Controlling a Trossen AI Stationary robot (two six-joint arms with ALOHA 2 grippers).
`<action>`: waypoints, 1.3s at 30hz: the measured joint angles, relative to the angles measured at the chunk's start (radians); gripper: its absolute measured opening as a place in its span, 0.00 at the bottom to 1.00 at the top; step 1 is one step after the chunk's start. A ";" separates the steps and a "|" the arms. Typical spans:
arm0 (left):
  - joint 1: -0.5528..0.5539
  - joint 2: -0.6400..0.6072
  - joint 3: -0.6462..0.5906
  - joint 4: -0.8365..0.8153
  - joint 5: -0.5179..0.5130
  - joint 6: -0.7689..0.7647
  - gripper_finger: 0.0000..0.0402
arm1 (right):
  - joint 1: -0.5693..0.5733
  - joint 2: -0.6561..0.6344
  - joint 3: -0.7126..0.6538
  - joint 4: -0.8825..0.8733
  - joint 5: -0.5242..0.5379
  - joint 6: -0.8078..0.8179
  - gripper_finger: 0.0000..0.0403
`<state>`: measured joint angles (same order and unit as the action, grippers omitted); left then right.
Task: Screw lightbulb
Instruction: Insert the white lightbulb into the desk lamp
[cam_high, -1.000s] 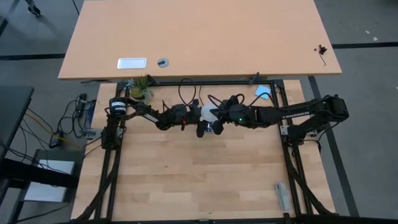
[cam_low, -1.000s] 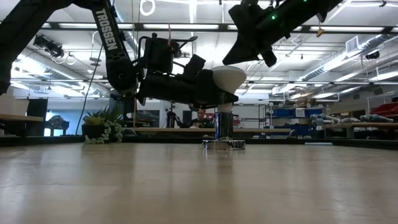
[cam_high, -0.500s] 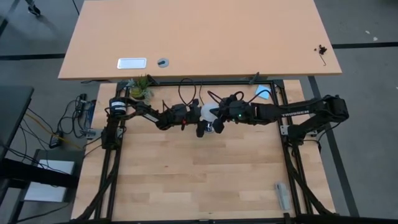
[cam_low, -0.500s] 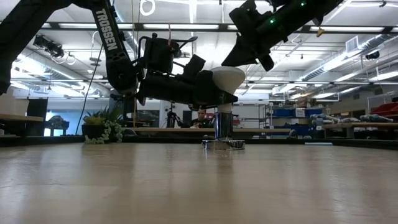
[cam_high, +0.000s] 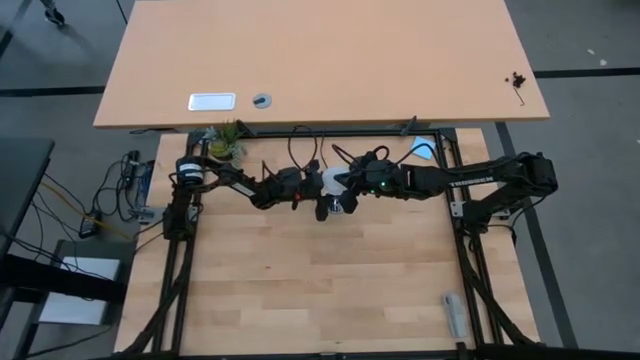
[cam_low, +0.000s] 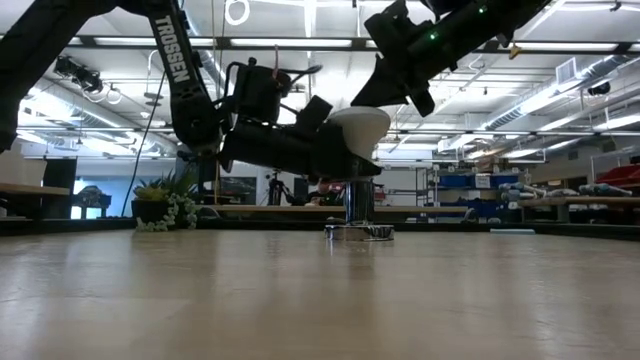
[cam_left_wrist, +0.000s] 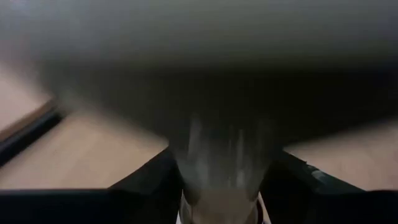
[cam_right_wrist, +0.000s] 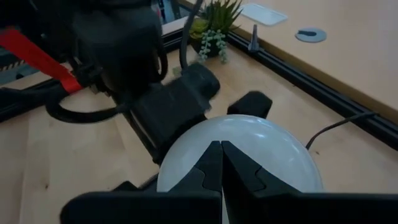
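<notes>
The lightbulb (cam_low: 362, 128) stands upright with its base in the socket (cam_low: 359, 228) at the worktop's far middle, the left claw (cam_low: 340, 150) loosely open around its neck, the right claw (cam_right_wrist: 221, 163) pinched closed just above the globe, so tightening appears left.

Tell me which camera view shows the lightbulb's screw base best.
The low view: there the lightbulb stands upright, its silvery base running down into the socket, with the left gripper around its neck. The left wrist view shows the base blurred and close. The high view shows the white globe and a glint of the base, the right wrist view only the white globe.
</notes>
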<state>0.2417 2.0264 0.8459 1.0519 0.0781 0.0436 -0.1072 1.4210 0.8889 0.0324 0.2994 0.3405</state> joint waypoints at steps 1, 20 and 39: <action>0.000 0.001 0.000 -0.004 -0.002 0.000 0.48 | 0.000 -0.002 -0.001 -0.005 -0.004 0.000 0.02; 0.000 -0.095 0.000 -0.222 -0.029 0.036 0.56 | 0.000 -0.001 -0.002 -0.018 -0.007 -0.014 0.02; -0.002 -0.270 0.000 -0.599 -0.136 0.087 0.56 | 0.000 -0.001 -0.004 -0.017 -0.006 -0.029 0.02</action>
<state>0.2394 1.7565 0.8459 0.4533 -0.0575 0.1307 -0.1074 1.4204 0.8852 0.0154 0.2935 0.3111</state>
